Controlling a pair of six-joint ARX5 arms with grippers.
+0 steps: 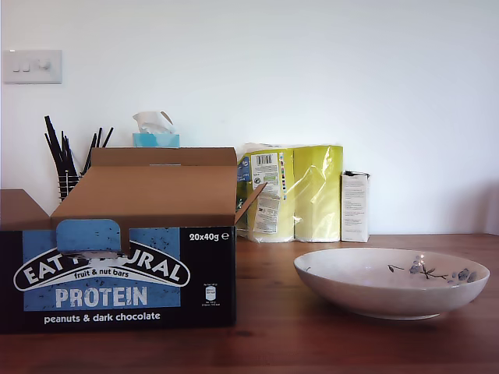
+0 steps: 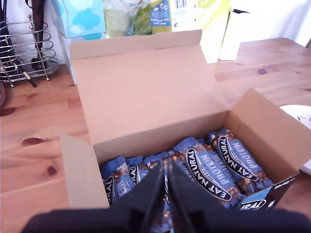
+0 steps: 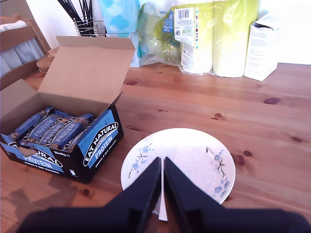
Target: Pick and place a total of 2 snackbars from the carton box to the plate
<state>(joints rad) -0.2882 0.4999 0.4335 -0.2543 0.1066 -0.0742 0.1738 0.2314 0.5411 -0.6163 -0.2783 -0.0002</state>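
The carton box (image 1: 125, 273) stands open at the exterior view's left, its lid flap raised. Several snackbars (image 2: 238, 162) in blue wrappers lie side by side inside it. My first gripper (image 2: 165, 170) hovers above the bars near the box's front wall, shut, with nothing between its fingers. The plate (image 1: 390, 282) sits at the exterior view's right, and nothing lies in it. My second gripper (image 3: 162, 165) hangs over the plate's (image 3: 187, 155) near rim, shut and holding nothing. From there the box (image 3: 99, 141) and its snackbars (image 3: 53, 128) show beside the plate. Neither gripper appears in the exterior view.
Along the back wall stand a wire rack of dark utensils (image 1: 66, 167), a tissue box (image 1: 156, 134), yellow-wrapped paper rolls (image 1: 300, 195) and a small white carton (image 1: 355, 206). Bare wooden table (image 3: 252, 107) lies between these and the plate.
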